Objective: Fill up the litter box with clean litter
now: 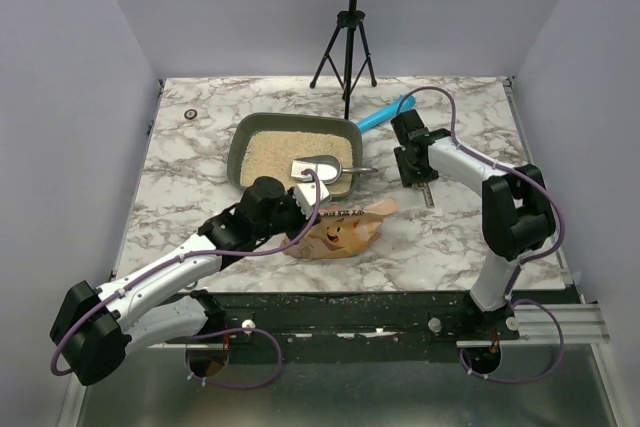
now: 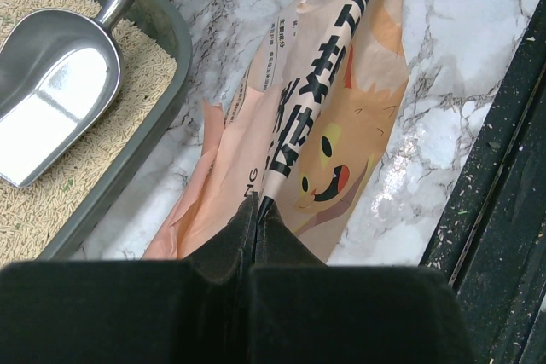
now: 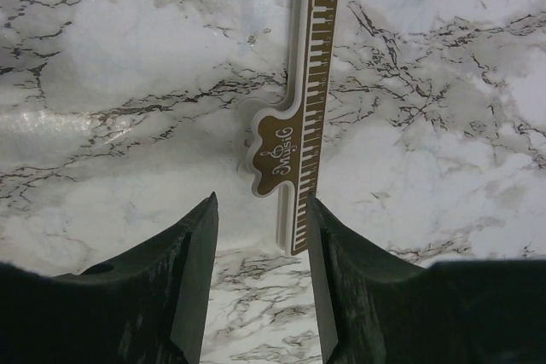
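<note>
Bag edge inside left end effector

Clip: the word "Music" is read in white script with a treble clef on a brown patch. A piano-keyboard strip is printed along its length.
Bag: large black Chinese characters run down a pale band and are creased. The small print beside them is not legible. A cartoon cat face is printed below.
</note>
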Robot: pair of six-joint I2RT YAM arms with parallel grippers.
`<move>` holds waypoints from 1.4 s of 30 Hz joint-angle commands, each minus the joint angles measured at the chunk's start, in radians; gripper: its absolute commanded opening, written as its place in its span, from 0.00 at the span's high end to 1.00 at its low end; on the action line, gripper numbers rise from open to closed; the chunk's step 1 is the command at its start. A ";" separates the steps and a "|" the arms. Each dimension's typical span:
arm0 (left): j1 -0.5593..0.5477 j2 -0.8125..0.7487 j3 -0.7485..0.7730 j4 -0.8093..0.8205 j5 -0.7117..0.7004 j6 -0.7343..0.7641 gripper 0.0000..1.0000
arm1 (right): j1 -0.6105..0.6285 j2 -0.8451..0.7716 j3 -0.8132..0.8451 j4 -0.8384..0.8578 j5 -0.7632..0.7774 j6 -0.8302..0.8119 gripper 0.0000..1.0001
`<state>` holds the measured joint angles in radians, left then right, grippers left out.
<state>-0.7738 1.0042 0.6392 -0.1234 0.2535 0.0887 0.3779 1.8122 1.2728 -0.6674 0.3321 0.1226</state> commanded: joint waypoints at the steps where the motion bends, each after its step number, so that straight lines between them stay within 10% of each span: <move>1: -0.004 -0.012 0.014 0.024 -0.026 0.002 1.00 | -0.010 0.030 0.036 0.006 0.013 -0.001 0.48; 32: -0.004 0.010 0.016 0.019 -0.025 0.003 1.00 | -0.027 0.145 0.109 -0.024 0.033 0.002 0.57; 42: -0.004 0.010 0.019 0.018 -0.025 0.002 1.00 | -0.030 0.156 0.114 -0.032 0.041 0.005 0.74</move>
<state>-0.7746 1.0103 0.6392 -0.1215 0.2531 0.0887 0.3576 1.9469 1.3571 -0.6785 0.3573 0.1219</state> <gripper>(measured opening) 0.009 0.309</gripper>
